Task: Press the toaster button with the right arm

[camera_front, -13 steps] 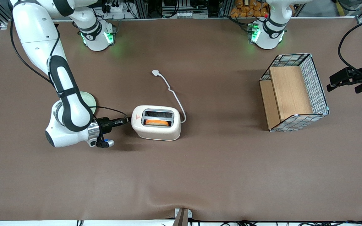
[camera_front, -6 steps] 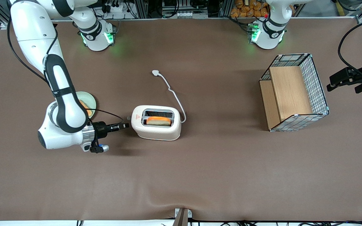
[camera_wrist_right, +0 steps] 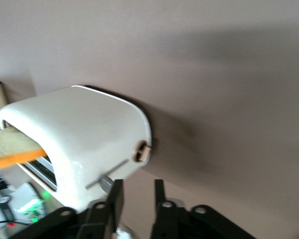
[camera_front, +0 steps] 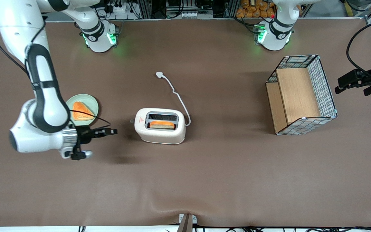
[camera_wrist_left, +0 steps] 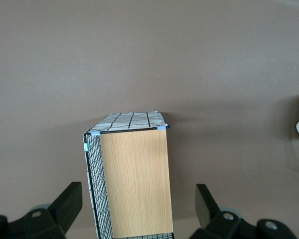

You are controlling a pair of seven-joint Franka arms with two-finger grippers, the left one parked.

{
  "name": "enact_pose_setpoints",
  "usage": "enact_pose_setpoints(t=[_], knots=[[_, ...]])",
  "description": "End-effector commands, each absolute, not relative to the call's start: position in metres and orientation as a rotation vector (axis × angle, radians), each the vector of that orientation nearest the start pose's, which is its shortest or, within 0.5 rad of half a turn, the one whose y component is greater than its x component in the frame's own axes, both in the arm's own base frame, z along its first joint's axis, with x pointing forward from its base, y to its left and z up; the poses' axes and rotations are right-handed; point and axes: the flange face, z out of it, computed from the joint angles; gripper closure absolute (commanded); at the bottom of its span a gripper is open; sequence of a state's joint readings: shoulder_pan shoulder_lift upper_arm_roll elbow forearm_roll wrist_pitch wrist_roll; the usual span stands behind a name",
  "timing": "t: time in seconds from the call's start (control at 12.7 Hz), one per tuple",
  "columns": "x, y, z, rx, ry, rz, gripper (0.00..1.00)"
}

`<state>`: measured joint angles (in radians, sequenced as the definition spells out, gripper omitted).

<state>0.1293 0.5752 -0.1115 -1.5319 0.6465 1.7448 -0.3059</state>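
Note:
The cream-white toaster (camera_front: 160,130) (camera_wrist_right: 84,139) stands mid-table with a slice of toast (camera_front: 162,124) poking from the slot nearer the front camera. The toaster button (camera_front: 131,121) (camera_wrist_right: 105,182) is a small grey tab on the narrow end facing the working arm. The right arm (camera_front: 43,96) reaches low over the table. Its gripper (camera_front: 114,131) (camera_wrist_right: 136,193) points at that narrow end, a short gap away from it and touching nothing. The slim black fingers (camera_wrist_right: 114,196) stand narrowly open with nothing between them.
A pale green plate (camera_front: 90,99) with a piece of bread (camera_front: 81,111) lies beside the arm's wrist. The white cord (camera_front: 179,96) runs from the toaster to a plug (camera_front: 159,74). A wire-and-wood basket (camera_front: 301,96) (camera_wrist_left: 134,174) stands toward the parked arm's end.
The gripper has drawn back from the toaster's narrow end toward the working arm's end of the table, uncovering the plate with bread. The toast sits a little higher in its slot.

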Motion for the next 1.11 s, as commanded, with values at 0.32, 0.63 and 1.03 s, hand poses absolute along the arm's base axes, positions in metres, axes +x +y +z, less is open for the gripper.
enact_pose_setpoints(t=[0.32, 0.63, 1.03], knots=[[0.640, 0.034, 0.436, -2.820, -0.330, 0.232, 0.00], [0.610, 0.009, 0.515, -2.955, -0.392, 0.176, 0.00], [0.558, -0.027, 0.596, -3.046, -0.241, 0.162, 0.00]])
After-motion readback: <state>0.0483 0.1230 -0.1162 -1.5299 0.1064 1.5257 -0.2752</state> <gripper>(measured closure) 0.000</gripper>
